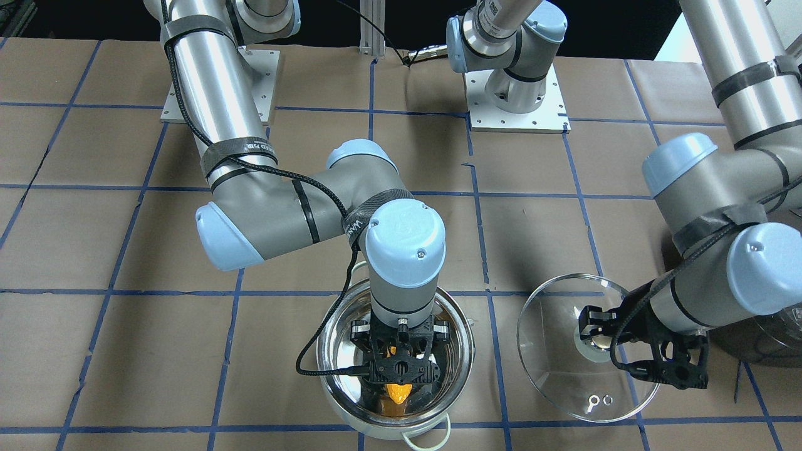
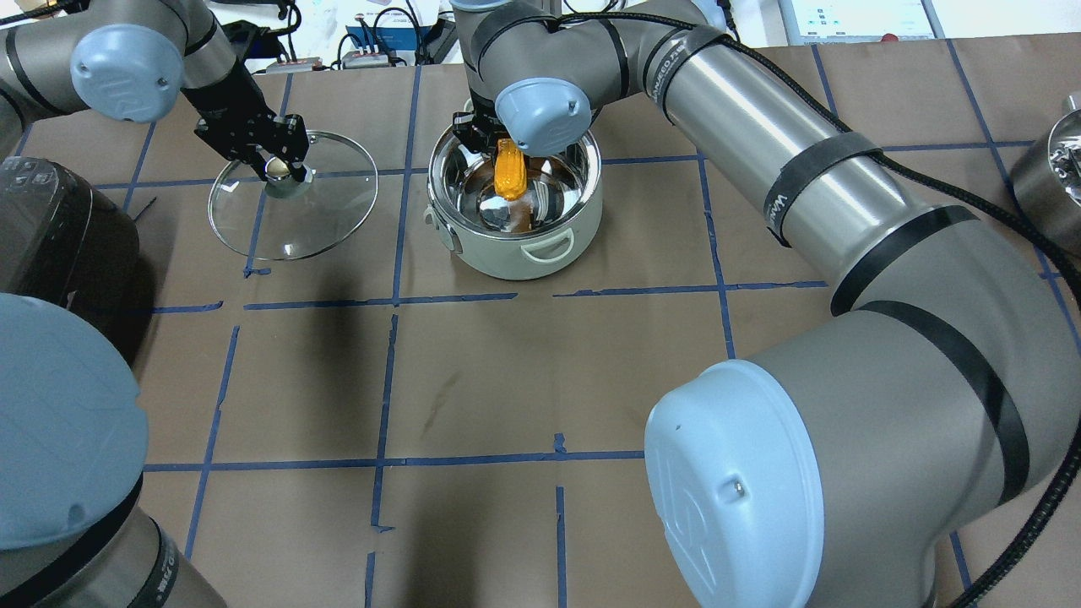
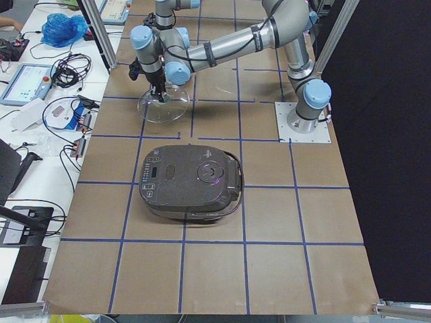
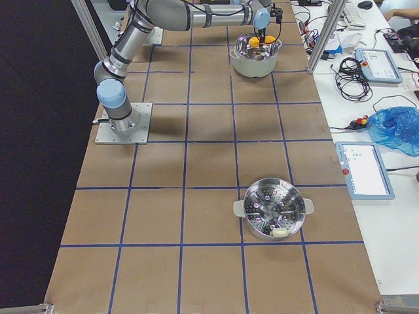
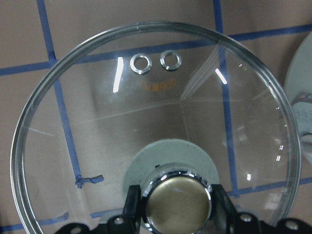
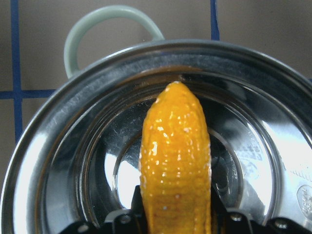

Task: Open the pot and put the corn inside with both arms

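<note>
The steel pot (image 2: 507,253) stands open, one pale loop handle toward the robot. It also shows in the front view (image 1: 327,351) and the right wrist view (image 6: 46,146). My right gripper (image 1: 399,383) is shut on the yellow-orange corn (image 2: 509,169) and holds it inside the pot's mouth, tapered tip forward and above the bottom (image 6: 176,146). My left gripper (image 2: 285,167) is shut on the knob (image 5: 176,204) of the glass lid (image 2: 329,211). It holds the lid nearly level over the table beside the pot (image 1: 554,357).
A dark rice cooker (image 3: 188,182) sits on the robot's left, near the left arm's base (image 2: 51,228). A steel steamer pot (image 4: 272,209) stands far to the robot's right. Brown paper with blue tape lines covers the table.
</note>
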Robot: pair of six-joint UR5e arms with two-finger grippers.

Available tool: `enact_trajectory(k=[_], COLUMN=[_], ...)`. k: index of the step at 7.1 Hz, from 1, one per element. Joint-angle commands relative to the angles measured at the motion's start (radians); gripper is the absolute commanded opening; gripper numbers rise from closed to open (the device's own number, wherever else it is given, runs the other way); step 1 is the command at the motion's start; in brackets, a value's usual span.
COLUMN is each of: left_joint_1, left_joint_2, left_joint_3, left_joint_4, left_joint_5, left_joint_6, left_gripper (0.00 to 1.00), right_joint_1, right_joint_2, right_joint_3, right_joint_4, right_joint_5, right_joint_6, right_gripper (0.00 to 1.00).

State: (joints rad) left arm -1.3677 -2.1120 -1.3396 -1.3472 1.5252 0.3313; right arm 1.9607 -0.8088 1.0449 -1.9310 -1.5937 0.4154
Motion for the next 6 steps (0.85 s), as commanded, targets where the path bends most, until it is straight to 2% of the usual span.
enact_trajectory(k=[1, 2, 3, 4, 5, 6], left_joint_1=[0.01, 0.01, 0.01, 0.012, 0.012, 0.012], left_joint_2=[-0.059, -0.063, -0.062, -0.062, -0.062, -0.054], left_joint_3=[-0.003, -0.004, -0.027, -0.07, -0.114, -0.102], left_joint_4=[0.034, 0.037, 0.045, 0.128, 0.202, 0.204], left_joint_5=[-0.07, -0.071, -0.068, -0.068, -0.068, -0.057], left_joint_6=[0.017, 0.025, 0.047, 0.058, 0.054, 0.045], left_gripper=[0.02, 0.02, 0.02, 0.09, 0.37, 0.99], right_joint_1=[0.001, 0.001, 0.001, 0.0, 0.0, -0.003], right_joint_2=[0.003, 0.003, -0.004, -0.045, -0.108, -0.174], right_joint_3=[0.038, 0.04, 0.04, 0.041, 0.055, 0.066], right_joint_4=[-0.003, -0.003, -0.002, 0.004, 0.02, 0.074], right_joint_5=[-0.003, 0.003, -0.002, -0.005, -0.005, -0.008], right_joint_6=[0.009, 0.011, -0.003, -0.039, -0.047, -0.056], right_gripper=[0.76, 1.0, 1.0, 1.0, 1.0, 1.0])
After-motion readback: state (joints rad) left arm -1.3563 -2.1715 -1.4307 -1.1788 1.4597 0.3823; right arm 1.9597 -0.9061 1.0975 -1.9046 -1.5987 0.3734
